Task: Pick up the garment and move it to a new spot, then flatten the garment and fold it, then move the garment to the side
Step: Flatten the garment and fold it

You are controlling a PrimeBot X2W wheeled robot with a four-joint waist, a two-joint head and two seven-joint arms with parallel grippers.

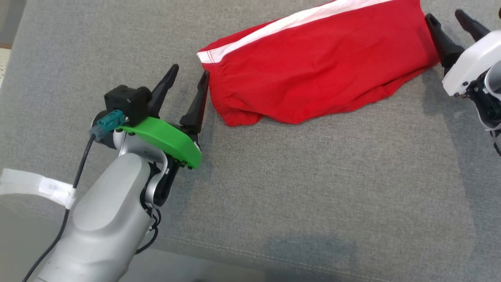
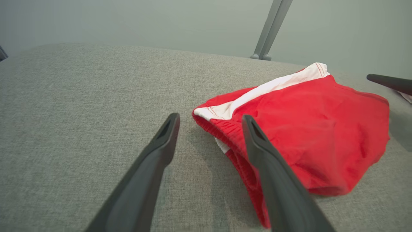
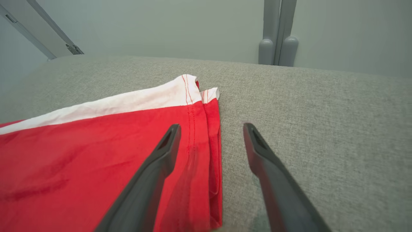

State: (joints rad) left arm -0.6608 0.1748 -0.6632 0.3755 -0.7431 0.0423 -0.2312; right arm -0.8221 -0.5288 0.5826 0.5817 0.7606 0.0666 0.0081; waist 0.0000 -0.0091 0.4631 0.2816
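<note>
Jaws stood spread and empty at both ends of the red garment (image 1: 313,70), which lay folded, its white stripe (image 1: 297,19) along the far edge, toward the far right of the grey cushion (image 1: 274,196). Left jaws sat at its gathered left end, one finger (image 1: 197,98) just beside the cloth. Right jaws straddled the hem at its right end, one finger (image 3: 151,170) over red fabric and the other over bare cushion, with a grey post (image 3: 276,32) beyond.
</note>
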